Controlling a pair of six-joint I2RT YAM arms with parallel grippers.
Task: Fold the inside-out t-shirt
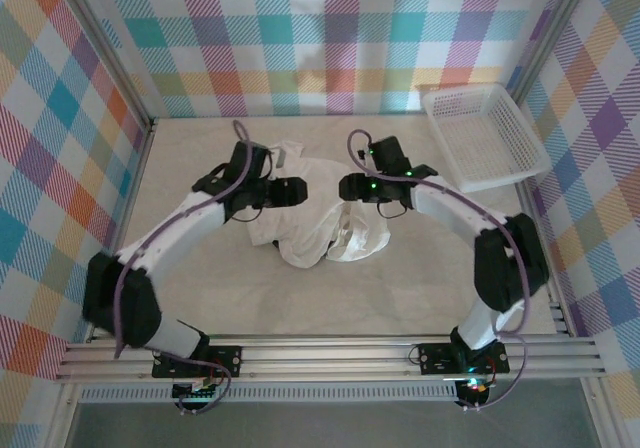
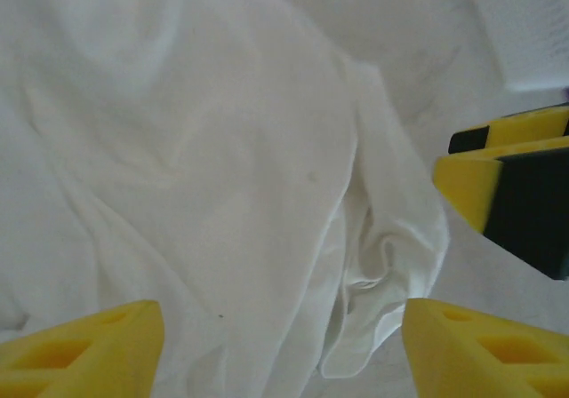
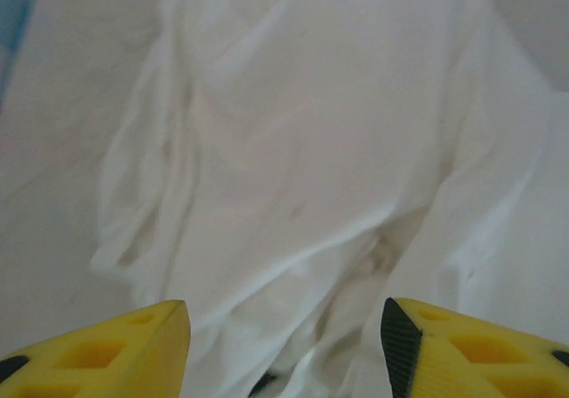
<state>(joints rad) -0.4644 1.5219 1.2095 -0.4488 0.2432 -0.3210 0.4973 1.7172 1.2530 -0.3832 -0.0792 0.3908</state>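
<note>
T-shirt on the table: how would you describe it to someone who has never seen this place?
Find the pale table inside the checked walls. At its middle lies a crumpled white heap, the t-shirt. Unlike the white basket at the far right, it is soft cloth, not stiff lattice.

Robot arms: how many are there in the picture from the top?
2. The left arm curves in from the left and the right arm from the right, both over the white t-shirt.
</note>
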